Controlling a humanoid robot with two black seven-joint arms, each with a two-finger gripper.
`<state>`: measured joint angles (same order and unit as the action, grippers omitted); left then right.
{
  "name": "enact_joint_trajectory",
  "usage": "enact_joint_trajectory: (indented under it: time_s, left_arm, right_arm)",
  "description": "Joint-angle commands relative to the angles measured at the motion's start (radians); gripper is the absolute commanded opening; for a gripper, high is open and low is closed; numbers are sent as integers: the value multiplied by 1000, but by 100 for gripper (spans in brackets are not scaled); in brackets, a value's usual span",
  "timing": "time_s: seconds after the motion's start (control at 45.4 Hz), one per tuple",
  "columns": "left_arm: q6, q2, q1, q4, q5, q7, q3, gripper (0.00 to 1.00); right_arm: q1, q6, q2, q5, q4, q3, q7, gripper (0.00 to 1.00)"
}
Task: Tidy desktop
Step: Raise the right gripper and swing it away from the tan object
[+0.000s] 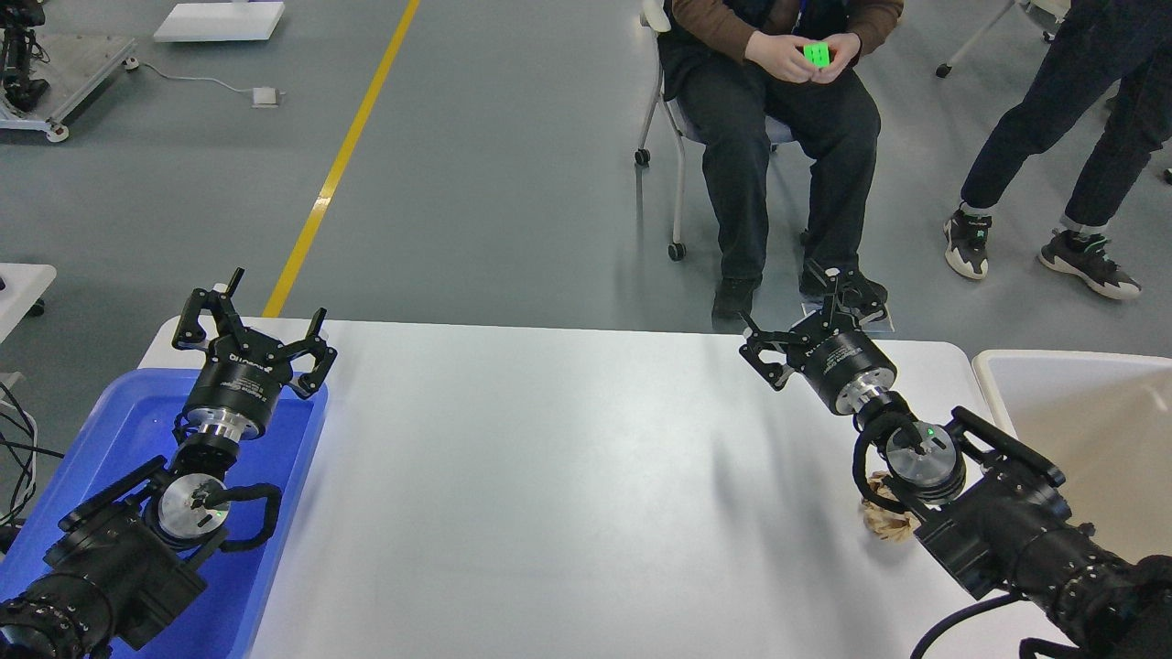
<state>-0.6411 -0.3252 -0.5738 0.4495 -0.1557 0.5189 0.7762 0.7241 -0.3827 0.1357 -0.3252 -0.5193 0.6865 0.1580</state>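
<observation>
The white desktop point(568, 476) fills the middle of the head view. A small crumpled brown paper piece point(884, 522) lies on it at the right, partly hidden under my right arm. My left gripper point(252, 320) is open and empty above the far corner of the blue tray point(110, 448). My right gripper point(810, 320) is open and empty, held over the desktop's far right edge, well beyond the crumpled paper.
A cream-white bin point(1080, 430) with a beige inside stands at the right edge. A seated person point(778, 137) holding a green cube and a standing person point(1053, 137) are on the floor beyond the table. A yellow floor line point(339, 165) runs at far left.
</observation>
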Motion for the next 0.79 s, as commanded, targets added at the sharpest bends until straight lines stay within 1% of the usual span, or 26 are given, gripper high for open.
enact_joint_trajectory:
  time_s: [0.0,0.198,0.441,0.617,0.771]
  left_arm:
    - [0,0,0,0,1,1,0,100]
    - [0,0,0,0,1,1,0,100]
    - [0,0,0,0,1,1,0,100]
    - [1,0,0,0,1,1,0,100]
    - [1,0,0,0,-1,1,0,100]
  right_arm:
    - [0,-2,-1,2,-2,-2,0,100]
    - [-5,-4,-1,5,-7,-2,0,100]
    - [-5,-7,19,72,-59,2,0,100]
    - [-5,-2,119,161,-179,-1,0,100]
    - [-8,2,249,267,-300,-2,0,100]
